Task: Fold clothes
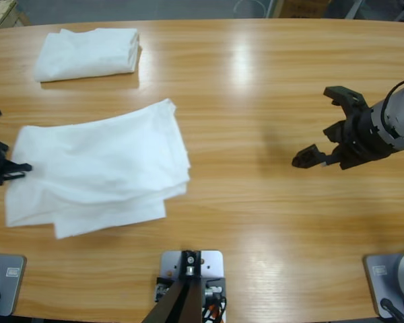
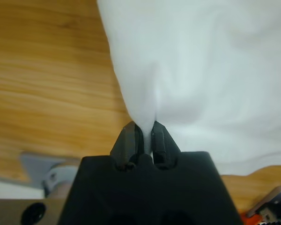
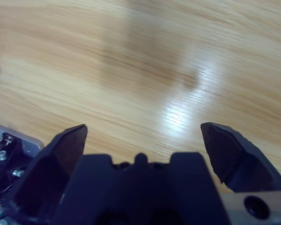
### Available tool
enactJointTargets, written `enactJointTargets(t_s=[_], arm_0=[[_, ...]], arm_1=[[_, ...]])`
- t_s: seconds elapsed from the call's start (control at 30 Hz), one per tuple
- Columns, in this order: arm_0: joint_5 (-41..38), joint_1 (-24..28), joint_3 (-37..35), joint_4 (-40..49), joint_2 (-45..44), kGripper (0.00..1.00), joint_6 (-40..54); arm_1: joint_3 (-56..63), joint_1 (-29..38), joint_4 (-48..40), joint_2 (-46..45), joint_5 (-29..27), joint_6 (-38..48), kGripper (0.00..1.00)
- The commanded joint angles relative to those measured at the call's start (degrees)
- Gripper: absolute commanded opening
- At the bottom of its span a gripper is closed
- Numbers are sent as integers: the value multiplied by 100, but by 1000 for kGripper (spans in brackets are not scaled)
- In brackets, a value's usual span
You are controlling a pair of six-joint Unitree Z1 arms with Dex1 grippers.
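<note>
Your left gripper [image 1: 13, 168] is clamped on the partly folded T-shirt [image 1: 101, 168] at the table's [image 1: 256, 222] left edge; it stretches rightward. Your right gripper [image 1: 323, 128] hangs wide apart, probably empty, far right.

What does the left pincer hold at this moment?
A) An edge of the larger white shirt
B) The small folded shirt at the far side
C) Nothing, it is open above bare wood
A: in the left wrist view the left pincer is shut on a pinched fold of the larger white shirt.
</note>
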Motion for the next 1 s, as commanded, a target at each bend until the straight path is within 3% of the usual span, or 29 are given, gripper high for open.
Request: enactJointTargets(t_s=[0.03, 0.2, 0.4, 0.57, 0.8, 1.0], arm_0=[[295, 30, -865, 1429, -454, 0, 238], [454, 201, -1069, 1753, -514, 0, 394], [629, 166, -2180, 2563, -155, 0, 681], [619, -223, -3199, 2945, 412, 0, 681], [480, -342, -3045, 2932, 859, 0, 737], [237, -929, -3982, 2945, 1734, 0, 788]], arm_1=[[260, -28, -264, 328, 116, 80, 1000], [264, -28, -323, 379, 125, 80, 1000], [294, -28, -403, 458, 131, 80, 1000], [278, -27, -404, 505, 134, 78, 1000], [306, -28, -448, 563, 178, 71, 1000], [374, -27, -573, 632, 204, 77, 1000]])
